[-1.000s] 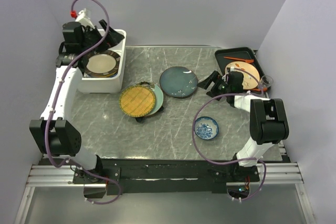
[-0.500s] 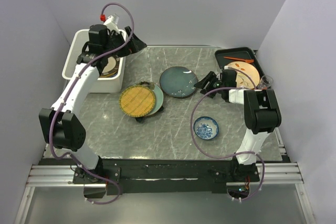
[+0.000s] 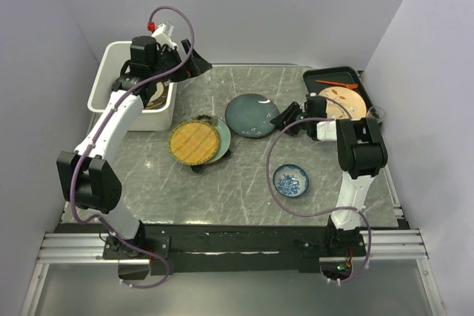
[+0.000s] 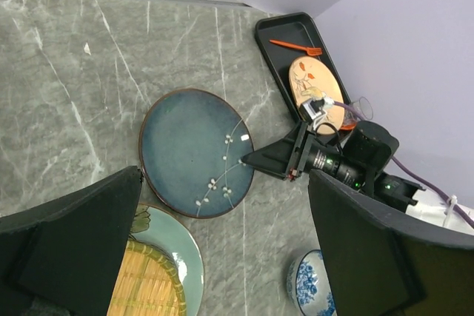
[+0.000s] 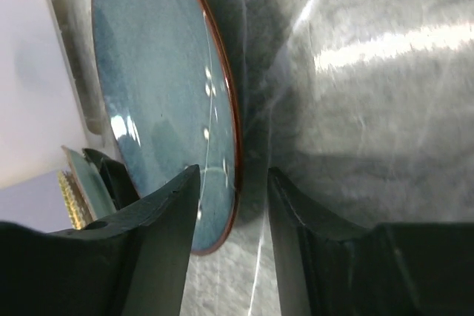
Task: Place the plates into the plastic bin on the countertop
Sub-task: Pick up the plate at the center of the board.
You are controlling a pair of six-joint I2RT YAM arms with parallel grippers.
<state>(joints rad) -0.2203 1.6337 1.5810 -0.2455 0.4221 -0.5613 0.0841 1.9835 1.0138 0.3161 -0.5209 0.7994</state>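
grey-blue plate (image 3: 252, 115) rim between right tool (image 3: 280, 119) fingers, bare countertop (image 3: 244, 175) beside

- No text, label, brand or number is readable in any view.
- The grey-blue plate (image 3: 252, 115) carries white sprigs, the tan plate (image 3: 344, 101) orange marks: decoration only.

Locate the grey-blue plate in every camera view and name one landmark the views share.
Top external: grey-blue plate near centre, up and right of the yellow woven plate.
Left wrist: centre-left, white flecks showing.
Right wrist: upper left, its rim seen in the gap between the fingers.
Shared landmark: the right end effector at the plate's right rim.
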